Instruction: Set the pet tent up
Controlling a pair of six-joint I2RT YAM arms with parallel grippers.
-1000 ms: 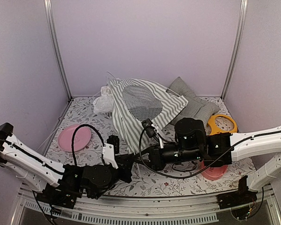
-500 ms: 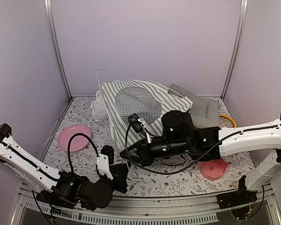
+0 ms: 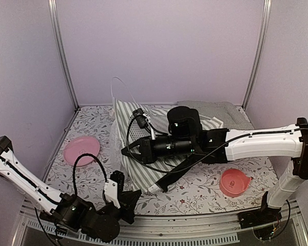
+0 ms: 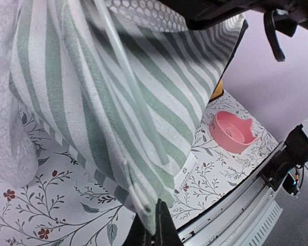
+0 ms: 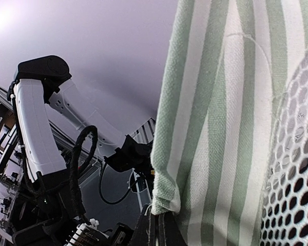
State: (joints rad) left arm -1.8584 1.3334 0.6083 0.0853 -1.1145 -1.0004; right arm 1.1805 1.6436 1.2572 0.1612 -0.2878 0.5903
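Left gripper (image 4: pixel 155 225) and right gripper (image 5: pixel 159 221) both clenched on hems of the pet tent (image 3: pixel 137 173), centre frame: light, floppy cloth, better gripped near a stiff pole (image 4: pixel 133 87).

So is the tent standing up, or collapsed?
Collapsed: the pet tent hangs limp over the table, the left gripper and right gripper each pinching a fabric corner.
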